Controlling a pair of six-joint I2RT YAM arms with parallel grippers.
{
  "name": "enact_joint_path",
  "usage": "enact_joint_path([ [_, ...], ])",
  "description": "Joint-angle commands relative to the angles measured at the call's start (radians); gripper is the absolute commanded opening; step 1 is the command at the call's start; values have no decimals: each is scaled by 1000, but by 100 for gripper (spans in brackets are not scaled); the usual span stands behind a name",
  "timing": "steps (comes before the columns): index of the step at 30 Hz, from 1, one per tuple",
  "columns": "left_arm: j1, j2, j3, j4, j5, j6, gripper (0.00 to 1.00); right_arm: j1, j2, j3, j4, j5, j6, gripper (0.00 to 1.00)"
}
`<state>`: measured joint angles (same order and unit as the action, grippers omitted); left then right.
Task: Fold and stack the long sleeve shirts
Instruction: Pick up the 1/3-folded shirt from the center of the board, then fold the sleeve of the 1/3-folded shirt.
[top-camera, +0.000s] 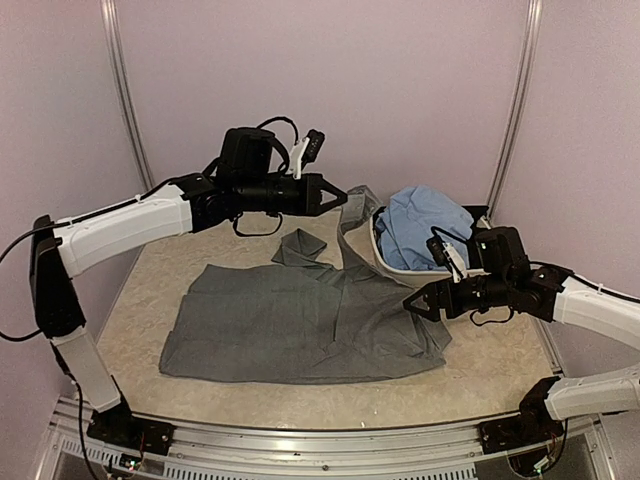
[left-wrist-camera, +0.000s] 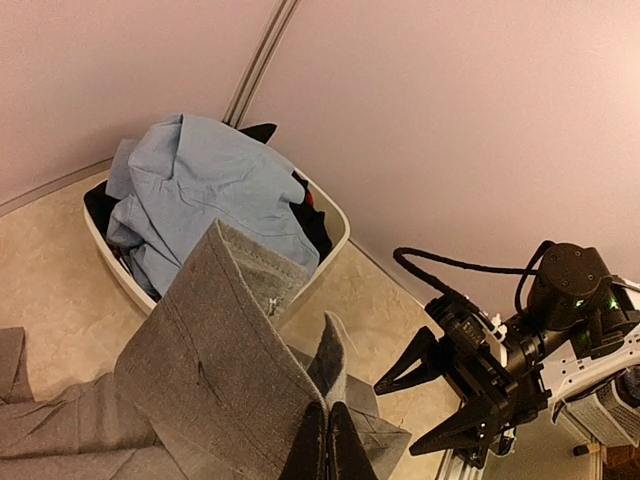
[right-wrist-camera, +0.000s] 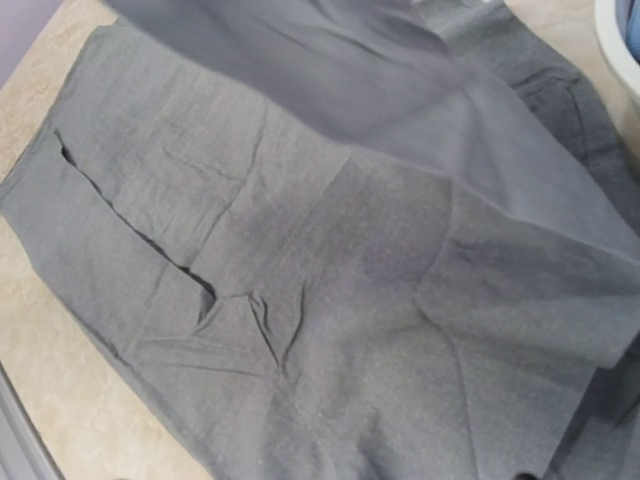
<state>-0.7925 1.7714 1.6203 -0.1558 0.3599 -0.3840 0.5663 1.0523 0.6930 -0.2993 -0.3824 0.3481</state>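
**Fold in progress: grey shirt, raised edge to be laid over the body**

The left gripper (top-camera: 342, 195) is clamped on a lifted edge of the grey shirt (top-camera: 300, 320), whose body lies spread on the tabletop (top-camera: 500, 370). The right gripper (top-camera: 412, 308) stands wide and holds nothing, just above the shirt's right edge. The blue shirt (top-camera: 425, 222) lies bundled in the basin (top-camera: 385, 262). Carry the lifted cloth low and taut across the body, clear of the basin, and release only once it lies flat.
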Motion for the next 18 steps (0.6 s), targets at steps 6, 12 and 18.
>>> enact_joint_path([
  [6,-3,-239,-197,12,-193,-112,0,-5,-20,41,-21,27,-13,79],
  [12,-10,-404,-360,-1,-281,-135,0,-6,-9,50,-16,25,-27,79],
  [18,-60,-521,-482,-57,-372,-156,0,-6,32,32,20,11,-32,79],
])
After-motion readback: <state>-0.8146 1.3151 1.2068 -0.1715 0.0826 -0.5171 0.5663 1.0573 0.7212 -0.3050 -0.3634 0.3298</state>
